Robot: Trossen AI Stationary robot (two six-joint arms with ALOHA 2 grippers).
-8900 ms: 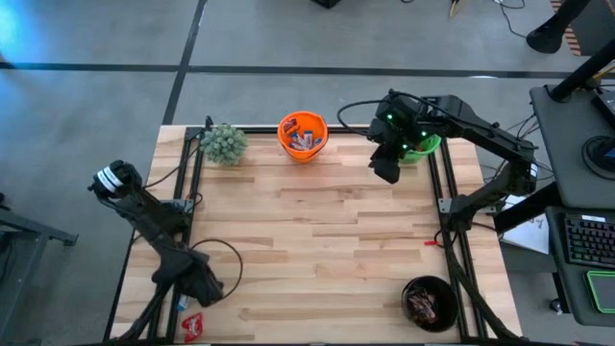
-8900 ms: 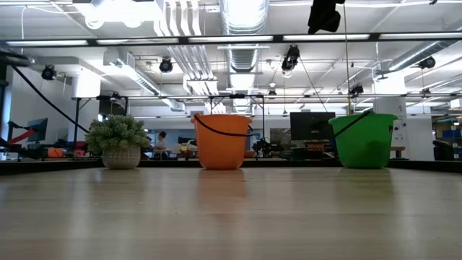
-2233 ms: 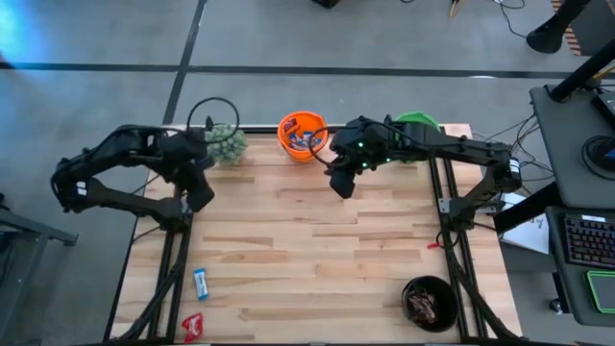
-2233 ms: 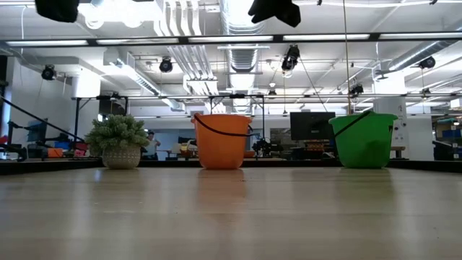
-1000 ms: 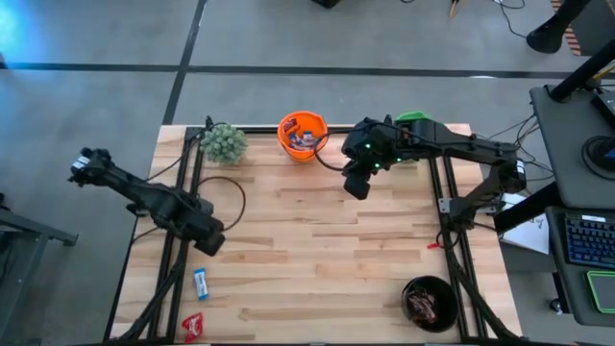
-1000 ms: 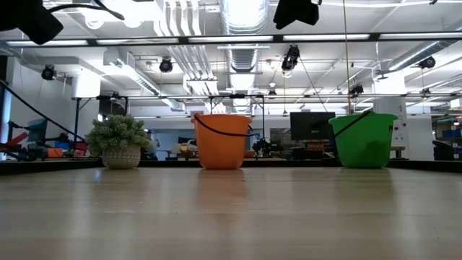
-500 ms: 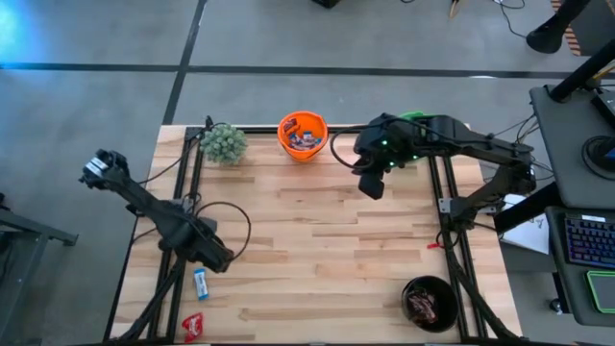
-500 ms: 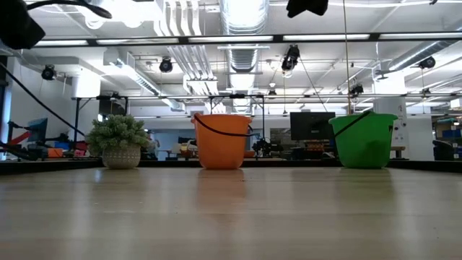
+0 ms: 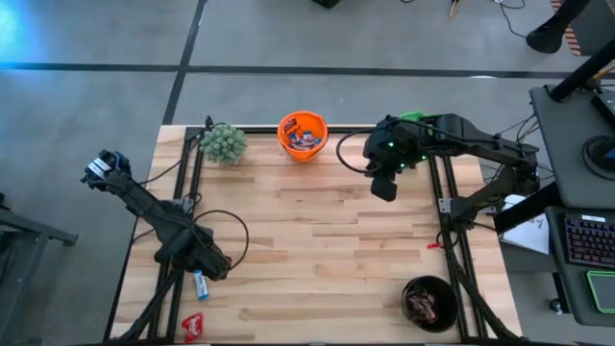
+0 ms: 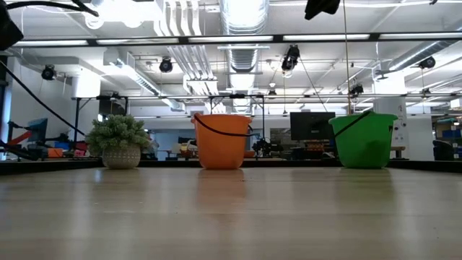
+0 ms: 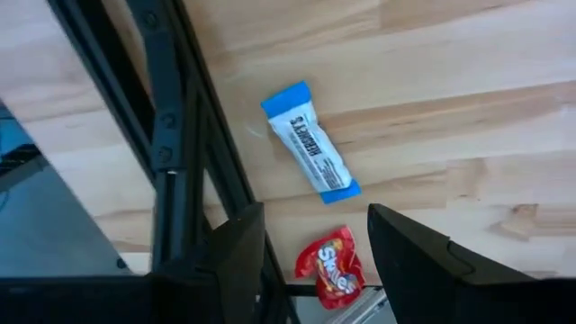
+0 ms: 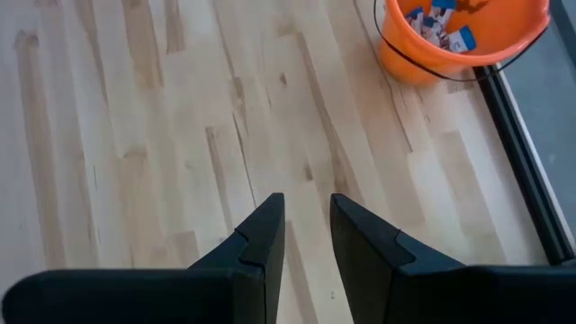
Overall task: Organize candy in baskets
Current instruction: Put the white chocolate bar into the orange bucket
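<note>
Overhead, both arms hang above the wooden table (image 9: 317,240), neither holding candy.

Largest first: the orange basket (image 9: 303,135) at the far edge holds wrappers, the green basket (image 9: 415,119) sits mostly hidden under the right arm, the black basket (image 9: 430,303) stands at the near right corner. Left gripper (image 11: 310,261), fingers spread and empty, hovers over a blue-and-white candy bar (image 11: 310,155) and a red candy (image 11: 331,267). Right gripper (image 12: 304,238) is narrowly parted, empty.

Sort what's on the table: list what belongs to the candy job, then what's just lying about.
Job:
orange basket
green basket
black basket
blue-and-white candy
red candy

Lying about:
potted plant
</note>
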